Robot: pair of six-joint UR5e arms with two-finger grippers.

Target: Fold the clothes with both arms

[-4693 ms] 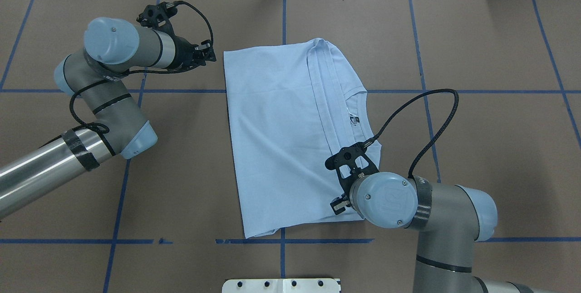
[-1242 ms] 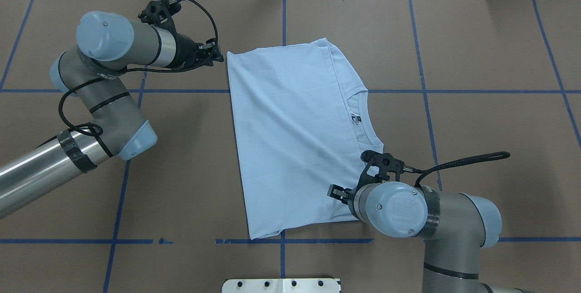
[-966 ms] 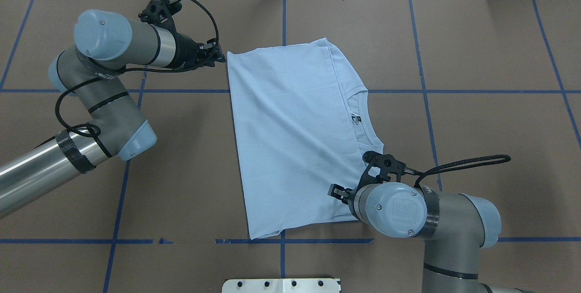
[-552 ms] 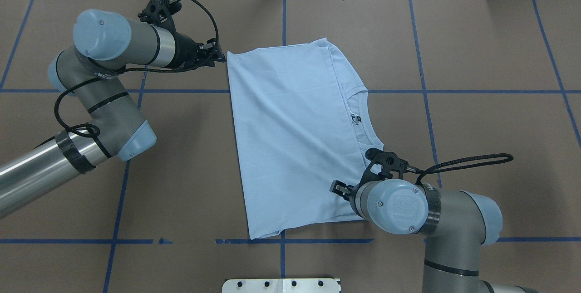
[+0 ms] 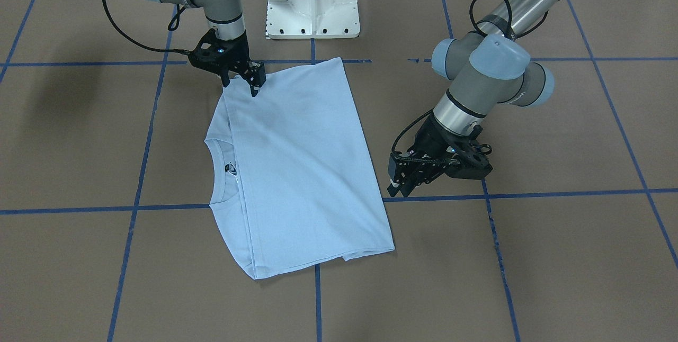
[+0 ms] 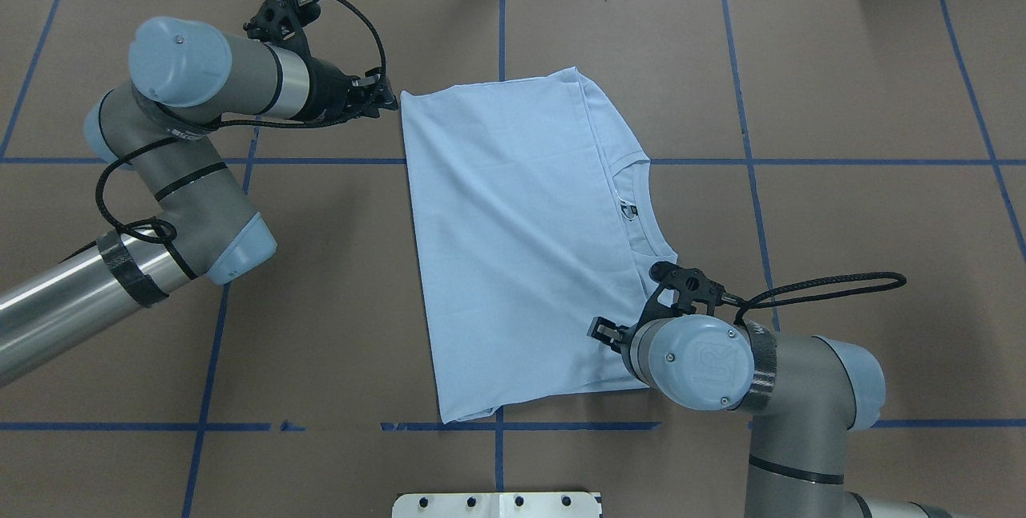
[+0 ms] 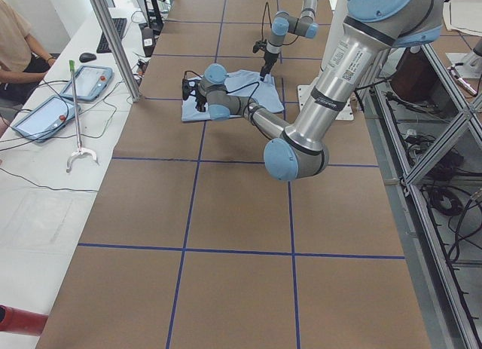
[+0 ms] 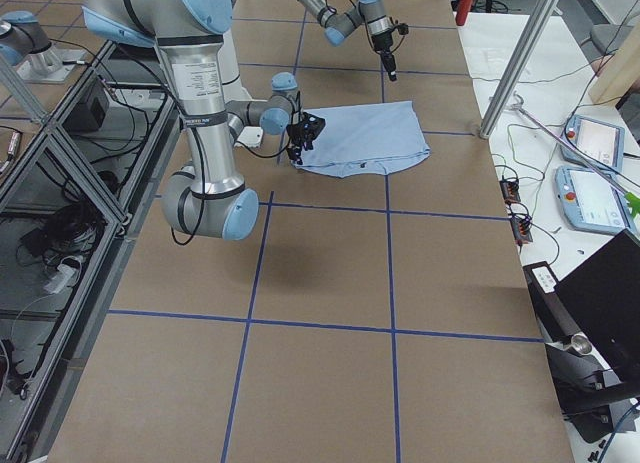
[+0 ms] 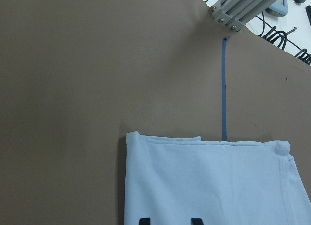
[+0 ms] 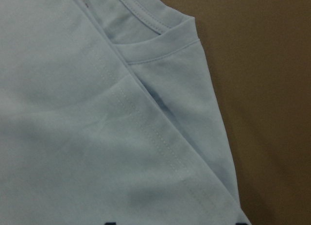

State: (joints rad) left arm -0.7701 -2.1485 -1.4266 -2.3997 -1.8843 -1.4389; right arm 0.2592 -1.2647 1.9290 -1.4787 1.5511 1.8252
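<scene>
T-shirt (image 6: 513, 245) on table (image 6: 842, 61); left end effector (image 5: 397, 191) beside, right end effector (image 5: 241, 87) above.

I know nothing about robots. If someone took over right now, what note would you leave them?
Left gripper: open, at the shirt's far left corner, nothing held.
Right gripper: open, over the near right corner, nothing held.
Shirt: flat on the table, collar toward the robot's right.
Done: sides folded in.
Left: probably grip both corners and fold again.
</scene>
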